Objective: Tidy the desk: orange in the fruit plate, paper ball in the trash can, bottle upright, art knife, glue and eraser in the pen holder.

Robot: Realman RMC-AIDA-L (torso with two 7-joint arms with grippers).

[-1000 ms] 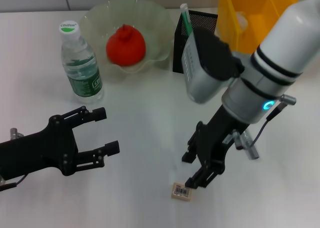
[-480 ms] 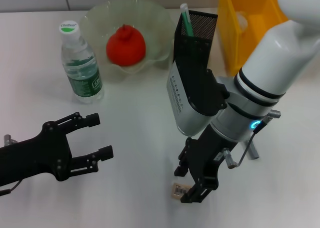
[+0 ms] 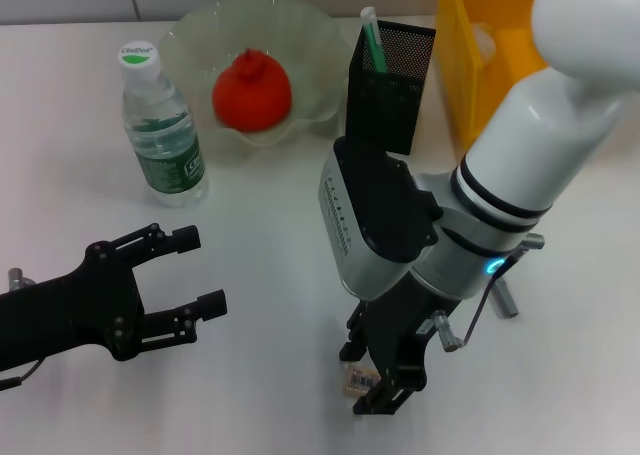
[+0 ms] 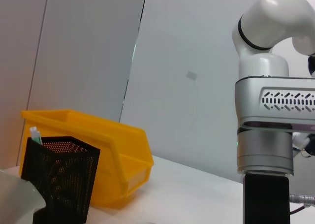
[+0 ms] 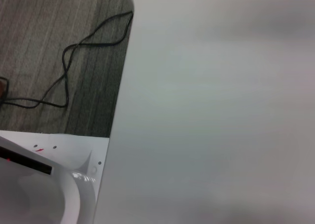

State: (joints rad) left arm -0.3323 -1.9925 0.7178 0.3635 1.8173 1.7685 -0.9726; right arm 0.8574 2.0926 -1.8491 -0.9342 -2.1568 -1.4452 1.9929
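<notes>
A: Where is the eraser (image 3: 360, 380) found?

B: It is seen low on the white desk (image 3: 270, 235) in the head view, lying flat between the black fingers of the right gripper (image 3: 366, 378). The fingers are spread to either side of it; whether it is touched cannot be told, as part of the block is hidden by them.

A: And the left gripper (image 3: 198, 271)?

B: It is held above the desk at the robot's left, well apart from the eraser, with its two fingers spread and nothing between them.

A: How are the other things placed?

B: The orange (image 3: 251, 91) is seated in the fruit plate (image 3: 195, 30) at the far side. The bottle (image 3: 162, 127) is stood upright just beside the plate, on its left. The pen holder (image 3: 392, 85) is set to the right of the plate, with a green-and-white stick (image 3: 372, 41) standing in it, and the trash can (image 3: 480, 45) is placed just beyond it. In the left wrist view the pen holder (image 4: 61, 179) is shown in front of the trash can (image 4: 108, 155)
</notes>
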